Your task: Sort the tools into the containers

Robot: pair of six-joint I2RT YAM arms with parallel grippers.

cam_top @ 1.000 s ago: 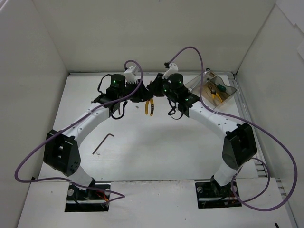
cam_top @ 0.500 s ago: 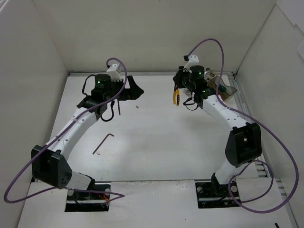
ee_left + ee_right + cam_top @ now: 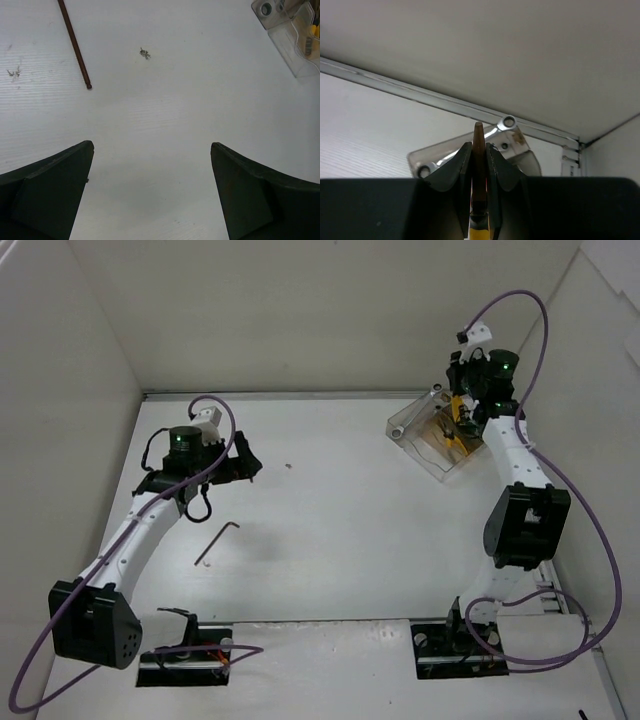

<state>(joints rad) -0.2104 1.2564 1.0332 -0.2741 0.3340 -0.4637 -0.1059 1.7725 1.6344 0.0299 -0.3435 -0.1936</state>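
With our right gripper (image 3: 479, 149) clamped on the pliers (image 3: 479, 134) over the box (image 3: 405, 426), we lower them inside its walls before letting go, while our left gripper (image 3: 151, 147) hangs wide open and empty.

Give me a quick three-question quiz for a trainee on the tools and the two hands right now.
1. True or false: the left hand is open and holds nothing.
2. The right hand grips which tool? A hammer; B yellow-handled pliers; C scissors.
3. Fill in: the hex key lies on the ____, outside the container.
Key: 1 true; 2 B; 3 table.
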